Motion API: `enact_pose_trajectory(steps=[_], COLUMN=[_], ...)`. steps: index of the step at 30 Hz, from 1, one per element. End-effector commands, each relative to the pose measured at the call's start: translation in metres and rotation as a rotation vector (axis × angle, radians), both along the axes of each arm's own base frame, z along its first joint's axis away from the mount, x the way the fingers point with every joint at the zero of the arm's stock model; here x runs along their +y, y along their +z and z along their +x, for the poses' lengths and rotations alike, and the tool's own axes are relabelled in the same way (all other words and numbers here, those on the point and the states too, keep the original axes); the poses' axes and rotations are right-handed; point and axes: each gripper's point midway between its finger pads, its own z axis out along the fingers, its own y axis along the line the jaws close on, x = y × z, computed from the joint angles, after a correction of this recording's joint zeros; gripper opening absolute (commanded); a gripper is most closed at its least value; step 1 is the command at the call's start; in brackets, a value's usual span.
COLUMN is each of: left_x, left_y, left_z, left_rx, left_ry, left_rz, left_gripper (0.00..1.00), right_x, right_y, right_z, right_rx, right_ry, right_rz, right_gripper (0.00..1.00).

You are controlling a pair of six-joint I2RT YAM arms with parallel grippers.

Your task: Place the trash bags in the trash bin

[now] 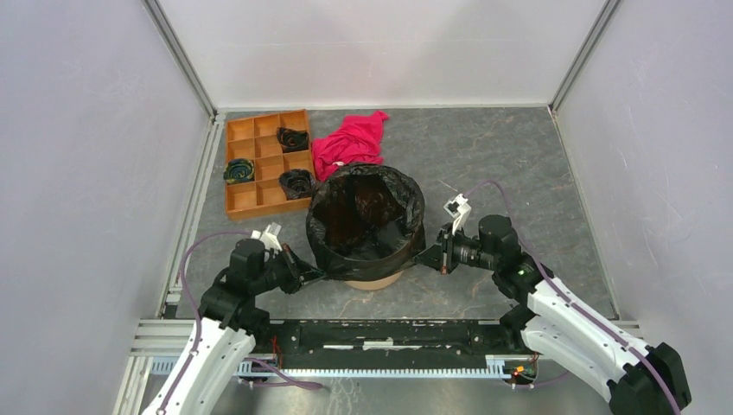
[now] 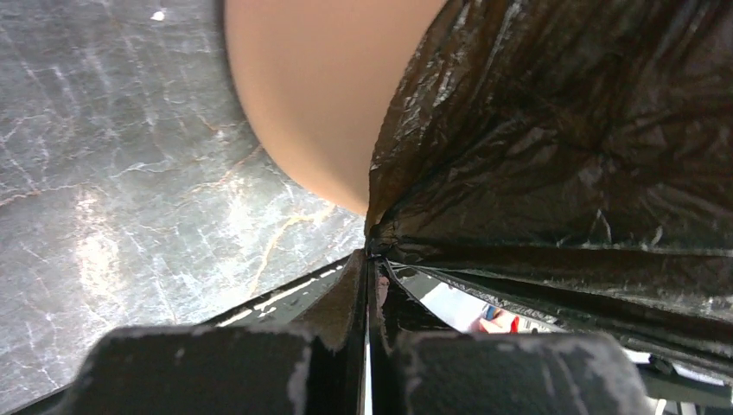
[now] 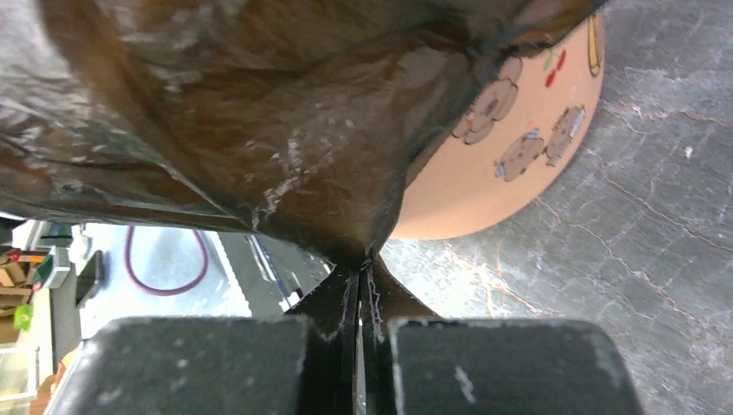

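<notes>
- The big bag [image 1: 367,220] lines the bin [image 1: 373,280]. Its black film drapes over the rim and covers most of the outer wall, and its mouth gapes upward.
- The bin stands upright on the table [image 1: 510,156], near the middle and between the two arms. Only a strip of its orange-brown base shows below the film.
- The left gripper [image 1: 313,275] is at the bin's left side, low down. In the left wrist view its jaws are closed tight on a pinched fold of the bag's hem, with the film fanning out taut from the tips.
- The right gripper [image 1: 425,258] is at the bin's right side, also low. In the right wrist view its jaws are pressed together on a gathered point of film, just beside the bin wall, which has cookie and cherry drawings on it.
- A tray [image 1: 240,201] lies at the far left, close beside the bin. Two small bags [image 1: 292,138] sit crumpled in separate compartments of its right-hand column.
- A dark bundle [image 1: 239,171] with a blue-green sheen sits in a left-column compartment; what it is cannot be told.
- A cloth [image 1: 350,143] lies bunched behind the bin, just right of the tray.
</notes>
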Motion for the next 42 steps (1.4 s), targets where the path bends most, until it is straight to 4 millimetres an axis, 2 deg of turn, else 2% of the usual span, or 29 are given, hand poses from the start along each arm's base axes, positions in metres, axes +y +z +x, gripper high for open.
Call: enact_pose_trajectory(steps=[1, 3, 6, 11, 13, 15, 16, 20, 24, 28, 31, 34, 38, 42], left_x=[0.005, 0.005, 0.007, 0.01, 0.01, 0.01, 0.009, 0.01, 0.021, 0.039, 0.044, 0.034, 0.026, 0.026], left_y=[-0.016, -0.013, -0.004, -0.003, -0.002, 0.004, 0.007, 0.02, 0.039, 0.055, 0.059, 0.062, 0.07, 0.066], left_z=[0.02, 0.024, 0.027, 0.024, 0.023, 0.023, 0.022, 0.021, 0.02, 0.018, 0.023, 0.036, 0.055, 0.064], left_rx=[0.024, 0.019, -0.006, 0.0, -0.002, -0.013, -0.016, -0.032, -0.073, -0.126, -0.152, -0.186, -0.226, -0.222], left_ry=[0.086, 0.088, 0.091, 0.105, 0.111, 0.116, 0.115, 0.114, 0.135, 0.18, 0.201, 0.162, 0.107, 0.071], left_rz=[0.028, 0.036, 0.055, 0.053, 0.043, 0.033, 0.028, 0.029, 0.085, 0.178, 0.199, 0.181, 0.218, 0.276], left_gripper=[0.02, 0.02, 0.04, 0.13, 0.21, 0.33, 0.37, 0.5, 0.62, 0.7, 0.73, 0.65, 0.55, 0.48], right_x=[-0.007, -0.01, -0.024, -0.076, -0.089, -0.097, -0.098, -0.091, -0.074, -0.052, -0.025, -0.005, 0.006, 0.016], right_y=[-0.021, -0.022, -0.013, -0.003, 0.006, 0.018, 0.025, 0.051, 0.071, 0.076, 0.077, 0.061, 0.03, -0.002], right_z=[0.009, 0.011, 0.02, 0.043, 0.048, 0.054, 0.058, 0.081, 0.114, 0.136, 0.138, 0.127, 0.114, 0.1], right_rx=[-0.047, -0.054, -0.12, -0.226, -0.257, -0.286, -0.301, -0.371, -0.42, -0.473, -0.499, -0.475, -0.421, -0.334], right_ry=[-0.03, -0.039, -0.099, -0.304, -0.359, -0.421, -0.441, -0.48, -0.445, -0.376, -0.268, -0.179, -0.135, -0.1], right_rz=[-0.079, -0.106, -0.171, -0.412, -0.45, -0.452, -0.444, -0.421, -0.366, -0.331, -0.238, -0.166, -0.141, -0.1], right_gripper=[0.02, 0.07, 0.2, 0.43, 0.51, 0.59, 0.61, 0.74, 0.77, 0.85, 0.87, 0.82, 0.71, 0.66])
